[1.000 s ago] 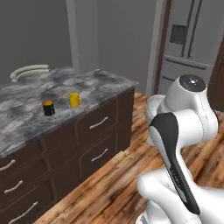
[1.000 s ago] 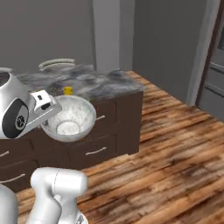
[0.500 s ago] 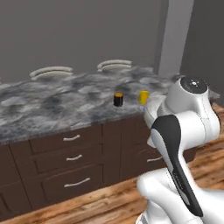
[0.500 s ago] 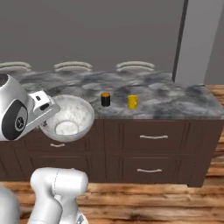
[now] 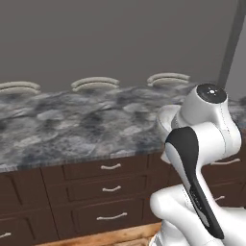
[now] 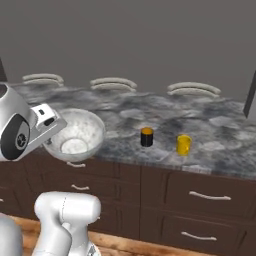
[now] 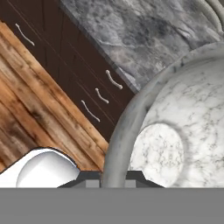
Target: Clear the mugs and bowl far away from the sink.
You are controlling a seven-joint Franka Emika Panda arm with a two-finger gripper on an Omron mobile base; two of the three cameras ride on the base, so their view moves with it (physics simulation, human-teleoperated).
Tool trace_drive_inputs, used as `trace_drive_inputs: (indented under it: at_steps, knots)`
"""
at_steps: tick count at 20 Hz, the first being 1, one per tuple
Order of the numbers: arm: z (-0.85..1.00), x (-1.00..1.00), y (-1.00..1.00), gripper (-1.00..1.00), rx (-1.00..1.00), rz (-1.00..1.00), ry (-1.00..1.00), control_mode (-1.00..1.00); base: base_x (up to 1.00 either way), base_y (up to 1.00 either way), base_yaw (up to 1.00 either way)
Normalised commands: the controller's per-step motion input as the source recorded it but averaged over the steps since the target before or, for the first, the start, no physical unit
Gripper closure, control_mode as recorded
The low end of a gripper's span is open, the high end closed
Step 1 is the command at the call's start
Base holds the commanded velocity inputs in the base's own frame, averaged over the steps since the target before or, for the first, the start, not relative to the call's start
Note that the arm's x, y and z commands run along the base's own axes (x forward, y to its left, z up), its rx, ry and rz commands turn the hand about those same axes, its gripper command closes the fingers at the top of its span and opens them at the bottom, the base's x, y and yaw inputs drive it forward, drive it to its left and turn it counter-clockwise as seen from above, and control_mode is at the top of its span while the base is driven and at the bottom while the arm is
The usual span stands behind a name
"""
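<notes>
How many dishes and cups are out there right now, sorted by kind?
Bowl, held by the gripper at its rim: 1
Yellow mug: 1
Dark cup with orange top: 1
Total: 3

Grey marble counter (image 6: 220,135) — over dark drawers (image 5: 110,190) (pale handles) — wood floor (image 7: 26,87).

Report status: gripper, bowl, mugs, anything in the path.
Gripper shut on bowl rim, bowl held in front of the counter. Yellow mug and dark mug stand on the counter, apart. Nothing blocking.
</notes>
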Motion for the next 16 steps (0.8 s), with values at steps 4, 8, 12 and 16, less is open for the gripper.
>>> trace_drive_inputs:
  at_steps: [4,8,12,16]
  knots:
    - [0.00,0.00,0.00,1.00,0.00,0.00,0.00,1.00,0.73,0.31,0.02]
    - [0.00,0.00,0.00,1.00,0.00,0.00,0.00,1.00,0.72,0.39,0.02]
    - [0.00,0.00,0.00,1.00,0.00,0.00,0.00,1.00,0.63,0.33,0.00]
    - [-0.06,0.19,0.00,1.00,0.00,0.00,0.03,-1.00,0.48,0.12,0.00]
